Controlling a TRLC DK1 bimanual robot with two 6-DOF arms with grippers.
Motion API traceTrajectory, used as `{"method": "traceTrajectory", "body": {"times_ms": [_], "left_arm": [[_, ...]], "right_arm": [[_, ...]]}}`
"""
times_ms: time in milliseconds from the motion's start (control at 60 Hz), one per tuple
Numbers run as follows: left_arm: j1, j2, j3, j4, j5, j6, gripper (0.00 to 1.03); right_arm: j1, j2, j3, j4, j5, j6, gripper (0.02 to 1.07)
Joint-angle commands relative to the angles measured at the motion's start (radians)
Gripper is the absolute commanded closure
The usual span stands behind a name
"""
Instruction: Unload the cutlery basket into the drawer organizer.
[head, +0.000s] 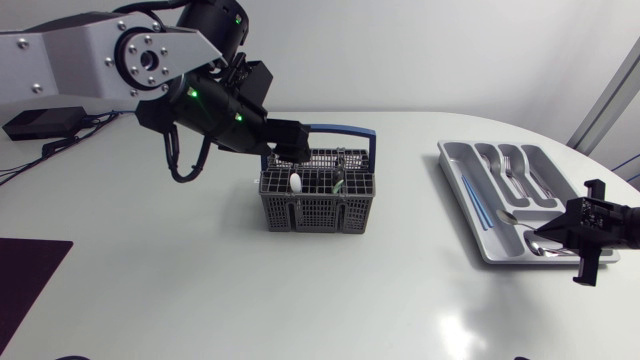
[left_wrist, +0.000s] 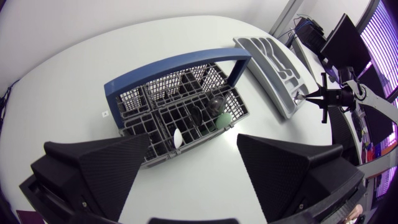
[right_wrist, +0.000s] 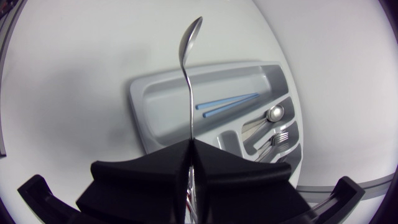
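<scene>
Two arms: L gripper (left_wrist: 193, 148) spread above basket (head: 318, 200), R gripper (right_wrist: 189, 142) pinching spoon (right_wrist: 186, 81).

The right gripper (right_wrist: 190, 146) had its two black fingers pressed together on the handle of a spoon (right_wrist: 188, 74), which stretched straight ahead with its bowl out in front. Under the spoon lay the grey drawer organizer (right_wrist: 140, 112). Its long compartment held two thin blue sticks (right_wrist: 227, 102); narrower compartments beside it held a second spoon (right_wrist: 273, 113) and forks (right_wrist: 280, 137).
</scene>
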Motion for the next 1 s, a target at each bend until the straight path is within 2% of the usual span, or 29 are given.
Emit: {"method": "traceTrajectory", "body": {"times_ms": [0,333,600,667,783,883,983], "left_arm": [[0.008,-0.027,-0.044,0.024,-0.012,0.013,0.05],[0.003,-0.049,-0.109,0.102,-0.064,0.022,0.05],[0.006,-0.049,-0.137,0.137,-0.066,0.033,0.05],[0.006,-0.046,-0.14,0.145,-0.069,0.033,0.05],[0.003,-0.044,-0.145,0.154,-0.072,0.031,0.05],[0.002,-0.046,-0.149,0.165,-0.078,0.033,0.05],[0.0,-0.049,-0.159,0.18,-0.08,0.033,0.05]], "right_arm": [[-0.031,0.074,0.051,-0.025,0.023,-0.097,1.02],[-0.1,0.259,0.204,-0.03,0.135,-0.266,1.01],[-0.133,0.339,0.275,-0.025,0.203,-0.332,0.98],[-0.133,0.341,0.273,-0.025,0.207,-0.338,0.91],[-0.132,0.341,0.264,-0.024,0.216,-0.347,0.85],[-0.133,0.336,0.256,-0.004,0.216,-0.346,0.72],[-0.135,0.308,0.255,-0.001,0.206,-0.334,0.65]]}}
